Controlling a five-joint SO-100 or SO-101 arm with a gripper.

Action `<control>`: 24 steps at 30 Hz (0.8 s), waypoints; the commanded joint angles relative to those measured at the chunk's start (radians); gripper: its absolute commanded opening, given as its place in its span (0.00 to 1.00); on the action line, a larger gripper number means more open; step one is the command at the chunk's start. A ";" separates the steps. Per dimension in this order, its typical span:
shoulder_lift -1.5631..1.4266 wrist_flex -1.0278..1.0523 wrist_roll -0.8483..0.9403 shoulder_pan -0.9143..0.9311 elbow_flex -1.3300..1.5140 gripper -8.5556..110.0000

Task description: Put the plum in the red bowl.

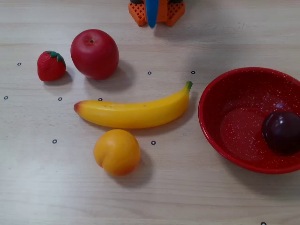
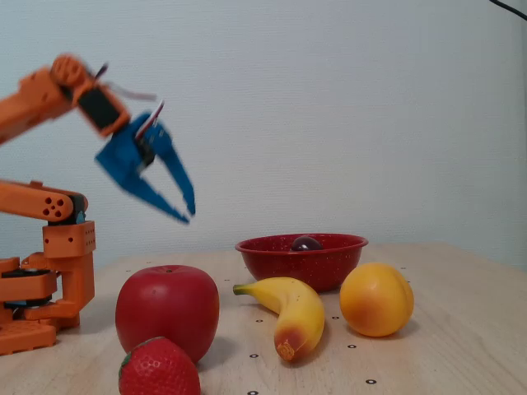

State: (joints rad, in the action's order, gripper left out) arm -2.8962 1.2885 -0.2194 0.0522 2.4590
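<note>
Inside the red bowl (image 1: 220, 101) rests the plum (image 1: 281, 131); end effector (image 2: 188, 212) aloft, fingers narrowly parted, empty.

Glossy red bowl (image 1: 220, 136) with fine white speckles catching the light, the plum (image 1: 281, 131) inside dark and shiny. Smooth, plastic-looking banana (image 1: 136, 112) and peach (image 1: 116, 152), a dimpled strawberry (image 1: 50, 65), all on a pale matt wood-grain table (image 1: 187, 197). Fingers (image 2: 165, 177) look like blue plastic.
</note>
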 commanded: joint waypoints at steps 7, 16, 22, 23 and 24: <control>-0.311 -0.305 -0.038 -0.064 0.468 0.07; -0.313 -0.357 0.066 -0.060 0.588 0.07; -0.311 -0.357 0.114 -0.089 0.588 0.07; -0.311 -0.357 0.114 -0.089 0.588 0.07; -0.311 -0.357 0.114 -0.089 0.588 0.07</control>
State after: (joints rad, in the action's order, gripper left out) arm -3.1953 0.9296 -0.1197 -0.0245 3.0388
